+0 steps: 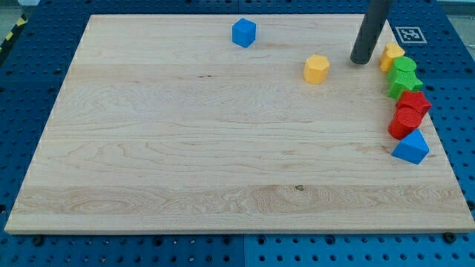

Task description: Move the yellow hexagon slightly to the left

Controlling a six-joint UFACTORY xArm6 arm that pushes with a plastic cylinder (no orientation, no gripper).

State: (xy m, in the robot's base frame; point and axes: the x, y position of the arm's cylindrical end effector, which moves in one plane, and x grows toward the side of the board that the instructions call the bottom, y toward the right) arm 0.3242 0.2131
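Note:
The yellow hexagon (316, 68) lies on the wooden board (185, 148) in the upper right part of the view. My tip (362, 61) rests on the board to the right of the hexagon, a short gap away and not touching it. Just right of my tip lies a second yellow block (392, 55) of unclear shape.
A blue cube (243, 33) sits near the top edge. Down the right edge run a green block (404, 67), a green star (405, 84), a red star (413, 101), a red cylinder (404, 123) and a blue triangle (410, 147).

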